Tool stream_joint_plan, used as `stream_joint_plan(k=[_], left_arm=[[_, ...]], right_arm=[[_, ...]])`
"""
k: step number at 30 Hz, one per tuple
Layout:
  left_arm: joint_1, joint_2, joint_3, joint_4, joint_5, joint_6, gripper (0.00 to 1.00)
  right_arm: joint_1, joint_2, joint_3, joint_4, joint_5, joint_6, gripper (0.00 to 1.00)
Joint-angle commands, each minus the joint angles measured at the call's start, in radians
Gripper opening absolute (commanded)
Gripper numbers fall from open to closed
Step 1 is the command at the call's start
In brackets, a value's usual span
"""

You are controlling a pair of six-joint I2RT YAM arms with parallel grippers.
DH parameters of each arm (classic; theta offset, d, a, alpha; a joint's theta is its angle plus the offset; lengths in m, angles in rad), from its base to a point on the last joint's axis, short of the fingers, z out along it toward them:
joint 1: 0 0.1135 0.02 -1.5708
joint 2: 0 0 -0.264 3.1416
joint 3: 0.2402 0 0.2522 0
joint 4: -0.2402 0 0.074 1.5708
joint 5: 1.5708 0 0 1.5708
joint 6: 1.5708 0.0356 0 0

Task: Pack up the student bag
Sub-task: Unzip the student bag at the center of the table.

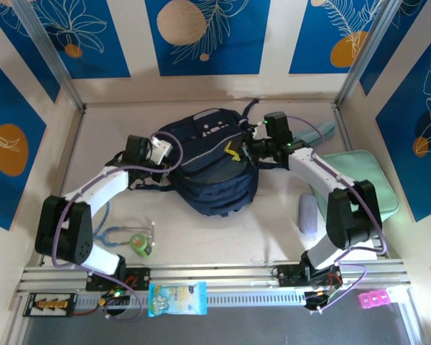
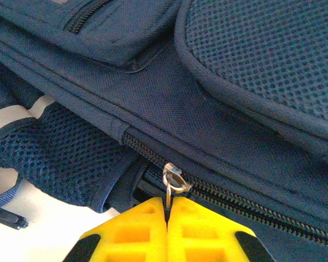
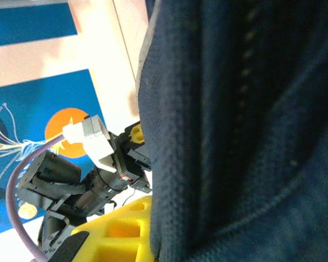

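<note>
At table centre: the student bag (image 1: 214, 164) lay flat, its long axis running from the far wall toward the arm bases, with one arm at each flank.
Left flank: the left gripper (image 1: 162, 149) was pressed against the bag's side. In the left wrist view its yellow fingers (image 2: 199, 229) were fully closed, with no gap between them.
Right flank: the right gripper (image 1: 249, 149) sat against the opposite edge. The right wrist view showed one yellow finger (image 3: 117, 232) beside a fold of navy fabric and hid the other, so I could not tell whether it was pinching the cloth.
Zip line: the zip track (image 2: 251, 210) crossed the left wrist view diagonally, from upper left to lower right, and lay crosswise to the closed fingers.
Smallest part: the metal pull ring (image 2: 172, 179) stood directly ahead of the fingertips, its tab clamped between them.
Judgement: the left arm was the working one. The coming pull would need to follow that diagonal, while the right side braced the bag.
</note>
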Motion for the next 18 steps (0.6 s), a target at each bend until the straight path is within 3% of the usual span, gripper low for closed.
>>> stream_joint_plan(k=[1,5,9,14,18], left_arm=[[0.042,-0.073,-0.069,-0.007,-0.188,-0.096,0.09],[0.043,-0.177,-0.083,-0.053,-0.197,-0.165,0.39],[0.043,-0.306,-0.076,-0.140,-0.190,-0.215,0.66],[0.043,-0.420,-0.032,-0.248,-0.224,-0.291,0.88],[0.044,-0.447,0.009,-0.243,-0.201,-0.335,0.98]], right_arm=[[0.041,0.053,0.074,0.021,-0.036,-0.056,0.11],[0.092,0.132,0.141,-0.004,-0.003,-0.066,0.16],[0.110,0.148,0.179,-0.128,0.088,-0.107,0.35],[0.072,0.039,0.139,-0.277,0.230,-0.191,0.61],[-0.010,-0.096,0.087,-0.411,0.418,-0.264,0.70]])
